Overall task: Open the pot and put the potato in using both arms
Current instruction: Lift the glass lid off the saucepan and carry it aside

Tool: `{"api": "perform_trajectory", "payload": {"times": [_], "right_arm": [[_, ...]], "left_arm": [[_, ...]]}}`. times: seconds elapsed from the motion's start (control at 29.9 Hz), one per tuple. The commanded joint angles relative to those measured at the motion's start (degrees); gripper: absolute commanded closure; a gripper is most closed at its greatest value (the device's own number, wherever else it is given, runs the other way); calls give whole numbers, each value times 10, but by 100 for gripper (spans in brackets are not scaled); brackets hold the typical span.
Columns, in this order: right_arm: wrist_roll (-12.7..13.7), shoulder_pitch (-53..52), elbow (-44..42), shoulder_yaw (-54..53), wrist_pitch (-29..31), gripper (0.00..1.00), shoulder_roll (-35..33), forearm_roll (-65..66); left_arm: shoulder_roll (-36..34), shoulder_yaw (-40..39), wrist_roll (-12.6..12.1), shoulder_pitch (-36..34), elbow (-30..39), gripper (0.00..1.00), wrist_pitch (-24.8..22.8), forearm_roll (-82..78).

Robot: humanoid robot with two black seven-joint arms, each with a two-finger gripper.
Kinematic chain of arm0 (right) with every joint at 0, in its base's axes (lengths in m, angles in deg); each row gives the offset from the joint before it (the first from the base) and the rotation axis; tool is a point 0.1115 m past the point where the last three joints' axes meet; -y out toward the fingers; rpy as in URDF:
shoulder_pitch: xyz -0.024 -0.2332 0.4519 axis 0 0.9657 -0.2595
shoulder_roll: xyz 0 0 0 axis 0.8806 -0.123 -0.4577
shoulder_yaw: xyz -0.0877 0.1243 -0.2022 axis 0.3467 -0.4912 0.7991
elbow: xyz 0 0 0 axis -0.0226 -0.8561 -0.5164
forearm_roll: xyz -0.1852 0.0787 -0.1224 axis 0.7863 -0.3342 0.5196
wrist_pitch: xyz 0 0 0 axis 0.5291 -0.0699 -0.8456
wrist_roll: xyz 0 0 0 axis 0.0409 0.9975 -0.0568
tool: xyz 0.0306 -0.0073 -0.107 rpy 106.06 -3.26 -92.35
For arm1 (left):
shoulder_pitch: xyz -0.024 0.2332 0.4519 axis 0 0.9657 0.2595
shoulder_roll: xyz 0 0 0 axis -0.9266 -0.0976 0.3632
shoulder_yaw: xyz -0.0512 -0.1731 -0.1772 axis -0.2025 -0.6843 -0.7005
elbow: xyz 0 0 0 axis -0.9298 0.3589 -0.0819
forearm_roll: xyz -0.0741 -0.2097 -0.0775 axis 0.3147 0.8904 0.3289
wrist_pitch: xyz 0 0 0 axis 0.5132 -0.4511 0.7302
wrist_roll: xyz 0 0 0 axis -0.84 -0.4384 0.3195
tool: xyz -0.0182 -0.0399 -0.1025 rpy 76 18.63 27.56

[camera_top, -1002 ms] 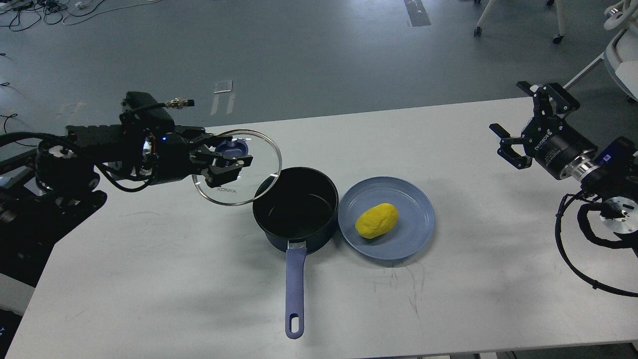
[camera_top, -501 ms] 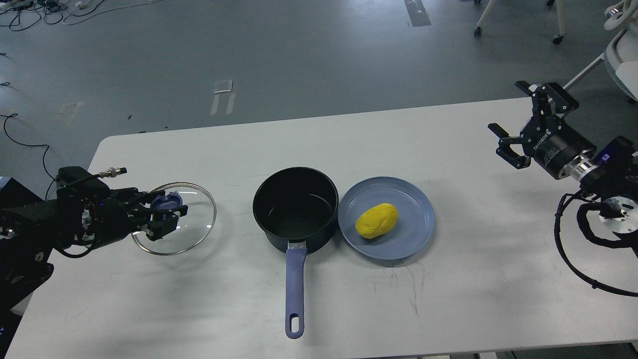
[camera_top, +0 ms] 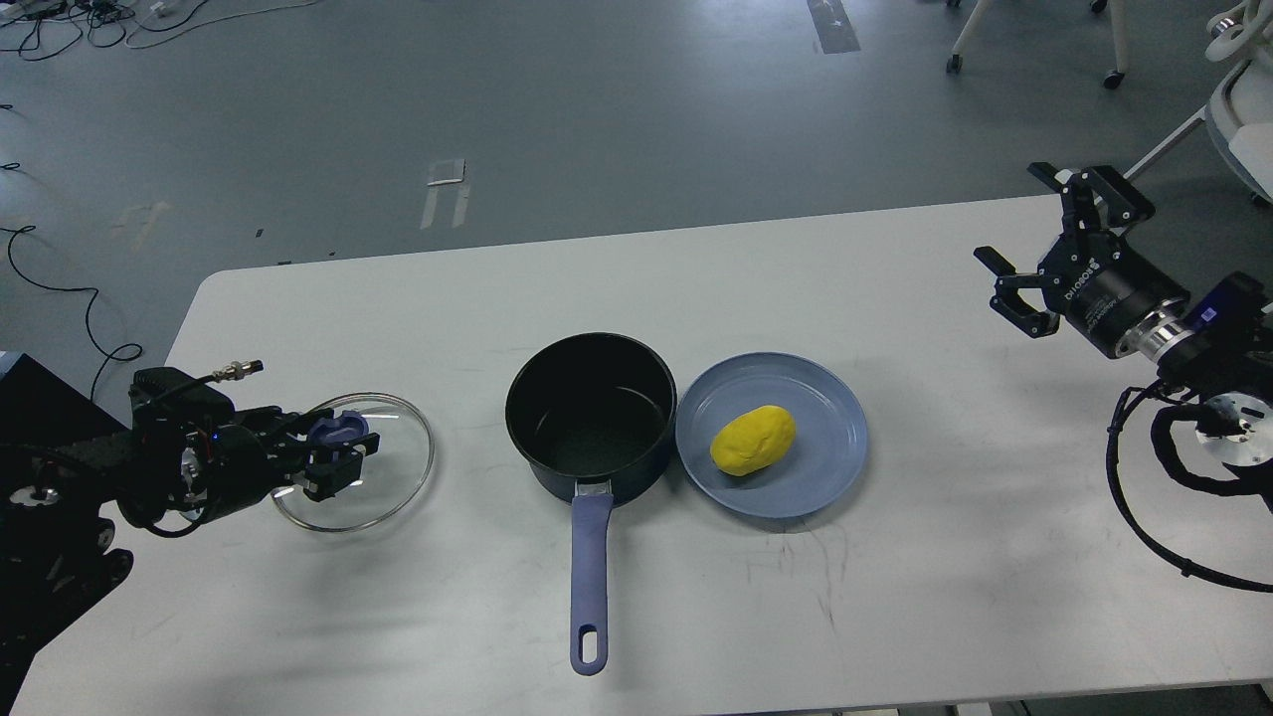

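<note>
The dark navy pot [camera_top: 591,413] stands open in the middle of the white table [camera_top: 636,617], its blue-purple handle [camera_top: 589,577] pointing toward me. The yellow potato [camera_top: 753,439] lies on a blue plate [camera_top: 825,398] just right of the pot. My left gripper [camera_top: 336,452] is shut on the blue knob of the glass lid [camera_top: 393,467], which is low over the table at the left. My right gripper [camera_top: 1034,244] is open and empty above the table's far right edge.
Grey floor lies beyond the table's far edge. Chair legs [camera_top: 1034,35] stand at the top right. Cables [camera_top: 60,20] lie on the floor at the top left.
My left gripper carried the glass lid from beside the pot's rim down and left to low over the table. The right arm has barely moved.
</note>
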Motion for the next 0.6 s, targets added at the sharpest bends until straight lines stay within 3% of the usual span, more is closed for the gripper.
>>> {"api": "perform_trajectory", "payload": {"times": [0.0,0.23,0.33,0.57], "right_arm": [[0,0,0,0,0,0,0,-1],[0,1,0,0,0,0,0,-1],[0,4,0,0,0,0,0,-1],[0,4,0,0,0,0,-9,-1]], "left_arm": [[5,0,0,2,-2,49,0,0],[20,0,0,5,-9,44,0,1],[24,0,0,8,-9,31,0,10],[25,0,0,14,-19,19,0,16]]}}
